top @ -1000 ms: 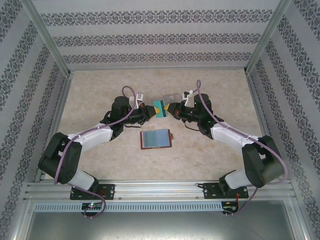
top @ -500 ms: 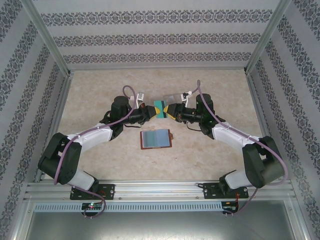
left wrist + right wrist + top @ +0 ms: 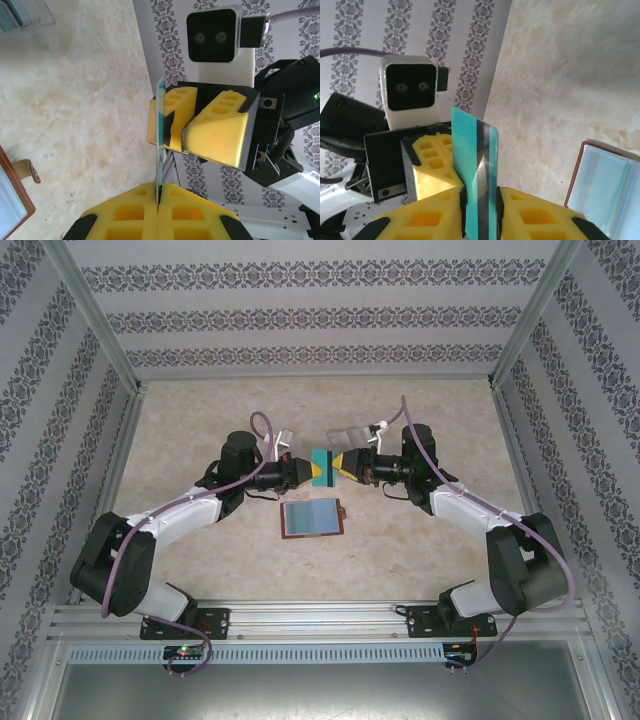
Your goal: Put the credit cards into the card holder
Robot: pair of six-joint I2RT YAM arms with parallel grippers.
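Pinching 1 edge of teal card (image 3: 321,462), left fingers (image 3: 135,212); right fingers (image 3: 220,132) parted.

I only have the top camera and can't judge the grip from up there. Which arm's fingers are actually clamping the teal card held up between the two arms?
Observer: The left wrist view shows the left fingers pressed shut on the teal card, pinching one edge.
Operator: And the right side?
Observer: In the right wrist view the right fingers stand slightly apart. There is a dark gap on each side of the card, so they do not look clamped on it.
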